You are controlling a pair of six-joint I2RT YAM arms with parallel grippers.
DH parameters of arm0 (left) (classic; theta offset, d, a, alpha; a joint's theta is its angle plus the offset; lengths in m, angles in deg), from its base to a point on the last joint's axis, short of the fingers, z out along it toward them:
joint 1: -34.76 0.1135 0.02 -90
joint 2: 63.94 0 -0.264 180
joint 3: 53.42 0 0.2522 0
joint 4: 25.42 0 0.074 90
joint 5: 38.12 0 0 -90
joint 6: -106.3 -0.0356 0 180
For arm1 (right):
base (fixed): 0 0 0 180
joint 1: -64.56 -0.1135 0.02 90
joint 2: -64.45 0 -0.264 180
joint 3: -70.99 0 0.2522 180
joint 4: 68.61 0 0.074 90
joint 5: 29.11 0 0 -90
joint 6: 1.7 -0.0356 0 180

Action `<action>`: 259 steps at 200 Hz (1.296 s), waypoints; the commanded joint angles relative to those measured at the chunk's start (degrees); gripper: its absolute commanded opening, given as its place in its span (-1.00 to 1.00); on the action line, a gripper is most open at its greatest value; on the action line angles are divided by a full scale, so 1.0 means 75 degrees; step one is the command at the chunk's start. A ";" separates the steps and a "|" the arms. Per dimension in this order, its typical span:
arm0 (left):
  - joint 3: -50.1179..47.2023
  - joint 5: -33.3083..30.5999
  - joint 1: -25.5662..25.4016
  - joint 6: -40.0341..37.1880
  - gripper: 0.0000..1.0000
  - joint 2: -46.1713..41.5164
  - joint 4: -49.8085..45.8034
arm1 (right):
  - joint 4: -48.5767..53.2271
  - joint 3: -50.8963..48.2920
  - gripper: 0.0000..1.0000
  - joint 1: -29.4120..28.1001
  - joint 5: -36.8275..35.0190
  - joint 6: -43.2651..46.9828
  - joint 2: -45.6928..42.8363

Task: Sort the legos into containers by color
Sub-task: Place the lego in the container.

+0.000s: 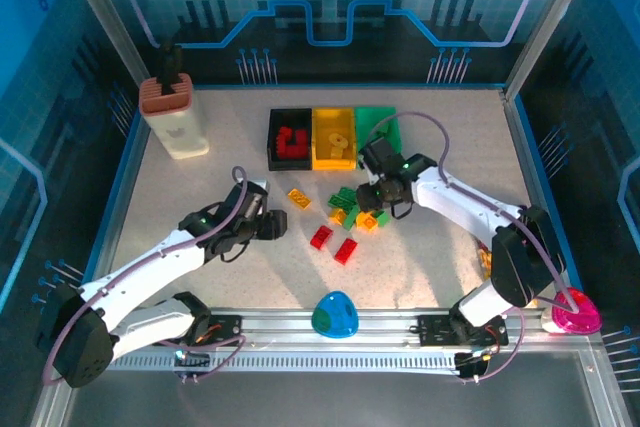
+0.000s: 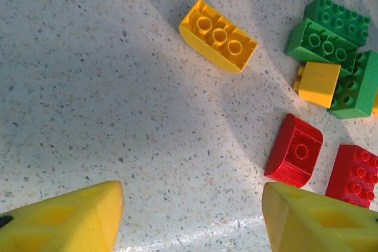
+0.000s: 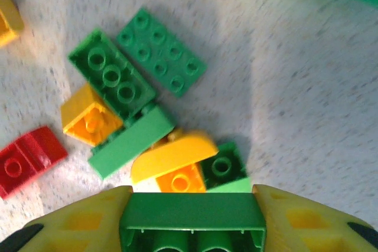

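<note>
Now, left end effector [image 1: 270, 223]: open. Your wrist view shows its two yellow fingers [image 2: 65, 219] spread wide with nothing between them, low over bare tabletop [image 2: 88, 87].
Ahead of it: a yellow brick [image 2: 217, 35] lies alone, hollow underside up. To its right you have a red curved piece [image 2: 294, 150] and a red brick [image 2: 356, 175] side by side.
Right end effector [image 3: 192, 213]: closed on a green brick [image 3: 192, 228], which is clamped between both fingers just beside the pile.
Loose legos [image 1: 355, 209]: a green and yellow pile, pieces touching or stacked on each other, between your two end effectors.
Black bin [image 1: 271, 137]: at the back of the tabletop, with red pieces [image 1: 291, 140] inside.
Yellow bin [image 1: 334, 119]: against the black bin's right side, with yellow pieces [image 1: 335, 149] inside.
Green bin [image 1: 376, 119]: rightmost of the row and partly behind the right arm. You cannot tell its contents.
</note>
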 commanded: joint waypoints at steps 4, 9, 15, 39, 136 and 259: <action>-0.0209 -0.0103 -0.0276 0.0327 0.28 0.0004 0.0188 | 0.0219 0.0971 -0.19 0.0531 0.0149 0.0381 0.0474; -0.0229 -0.0134 -0.0348 0.0368 0.29 0.0028 0.0200 | 0.0235 0.1172 -0.18 0.0618 0.0183 0.0427 0.0603; -0.0247 -0.0201 -0.0455 0.0425 0.28 0.0066 0.0200 | 0.0258 0.1417 -0.18 0.0733 0.0201 0.0484 0.0793; -0.0371 -0.0474 -0.0868 0.0658 0.28 0.0097 0.0209 | 0.0512 0.2539 -0.18 0.1103 0.0205 0.0673 0.1580; -0.0572 -0.0650 -0.1300 0.0963 0.28 -0.0142 0.0144 | 0.1338 0.6140 -0.04 0.2006 0.0236 0.0721 0.4486; -0.0544 -0.0440 -0.1297 0.1035 0.29 0.0118 0.0580 | -0.0278 0.1878 0.72 0.0822 0.1649 0.1869 0.1752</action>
